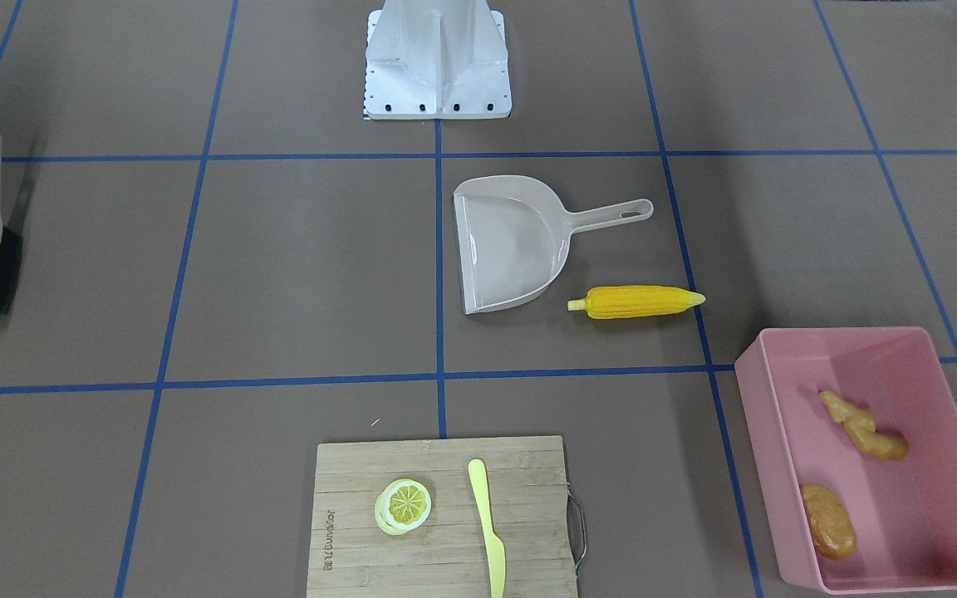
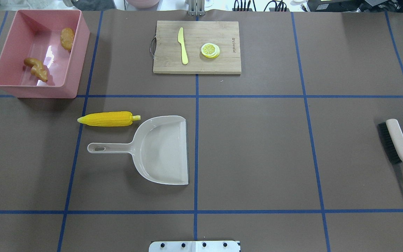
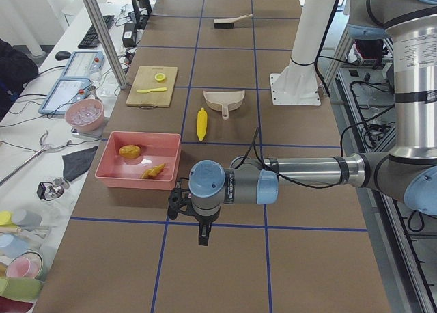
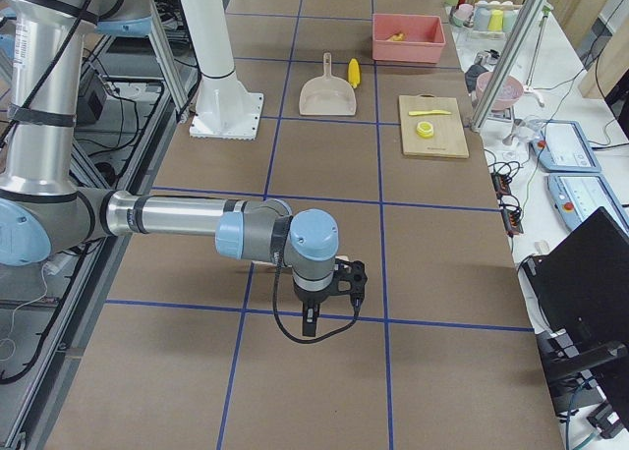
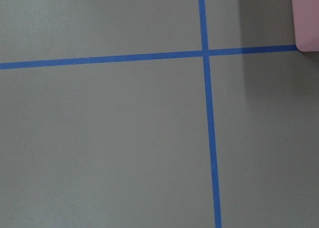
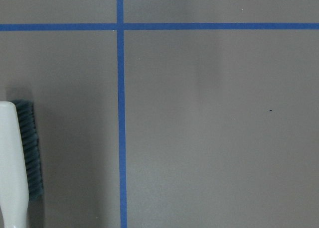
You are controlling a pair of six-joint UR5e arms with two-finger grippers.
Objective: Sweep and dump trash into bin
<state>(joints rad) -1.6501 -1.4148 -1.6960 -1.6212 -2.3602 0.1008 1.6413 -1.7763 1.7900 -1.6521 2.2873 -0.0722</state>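
The yellow corn cob (image 1: 636,302) lies on the table beside the beige dustpan (image 1: 512,245); it also shows in the overhead view (image 2: 108,119). The orange-brown potato (image 1: 828,521) and the tan ginger root (image 1: 863,426) lie inside the pink bin (image 1: 844,331). My left gripper (image 3: 203,234) hangs over bare table near the bin's end and shows only in the exterior left view, so I cannot tell its state. My right gripper (image 4: 310,322) shows only in the exterior right view, near the brush's end of the table, and I cannot tell its state.
A beige brush (image 2: 397,147) with black bristles lies at the table's right side; it also shows in the right wrist view (image 6: 12,163). A wooden cutting board (image 2: 196,64) with a lemon slice (image 2: 210,50) and a yellow knife (image 2: 183,45) sits at the far edge.
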